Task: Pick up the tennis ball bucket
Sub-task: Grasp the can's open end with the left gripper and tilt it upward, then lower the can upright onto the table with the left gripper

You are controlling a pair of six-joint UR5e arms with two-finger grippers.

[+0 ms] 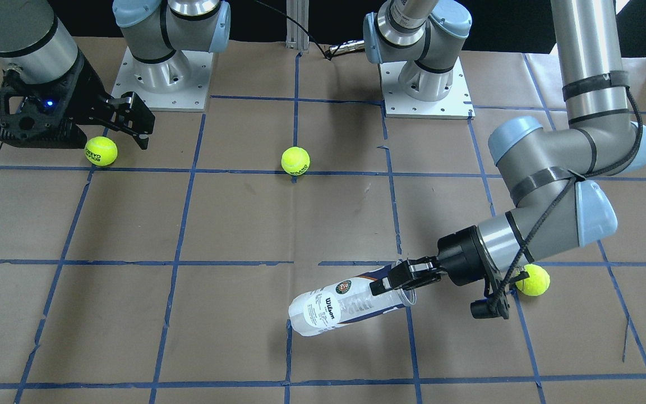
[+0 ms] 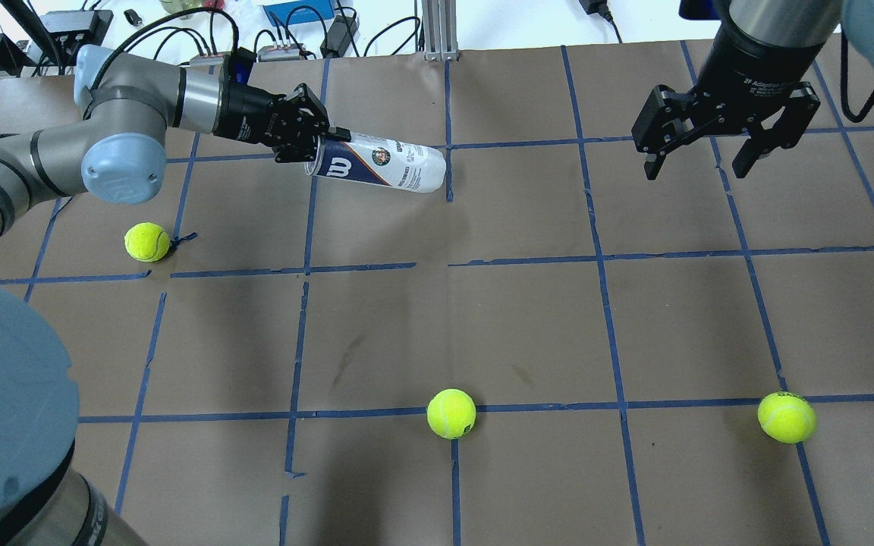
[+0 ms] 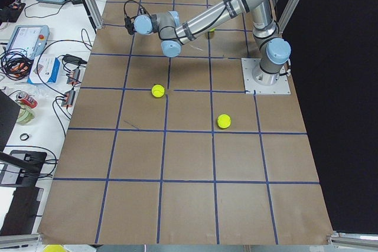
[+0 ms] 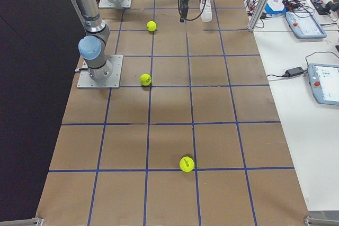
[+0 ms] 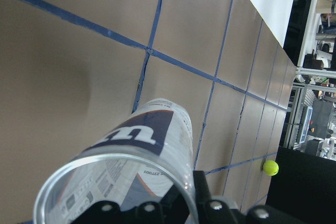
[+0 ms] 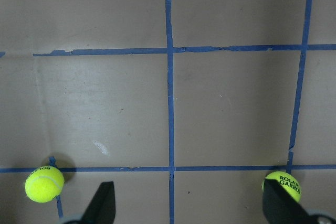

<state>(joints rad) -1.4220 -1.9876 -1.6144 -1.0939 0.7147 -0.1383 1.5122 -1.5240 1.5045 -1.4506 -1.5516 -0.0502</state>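
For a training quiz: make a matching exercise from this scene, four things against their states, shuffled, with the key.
Things:
1. left gripper
2. right gripper
3. bucket
4. middle ball

States:
A. open, holding nothing
B. resting on a blue tape line
C. clear, no balls inside
D. shut on a rim

Pairs: 1-D, 2-A, 3-C, 4-B

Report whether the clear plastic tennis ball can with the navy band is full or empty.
Empty. The clear plastic can shows no balls through its open mouth in the left wrist view.
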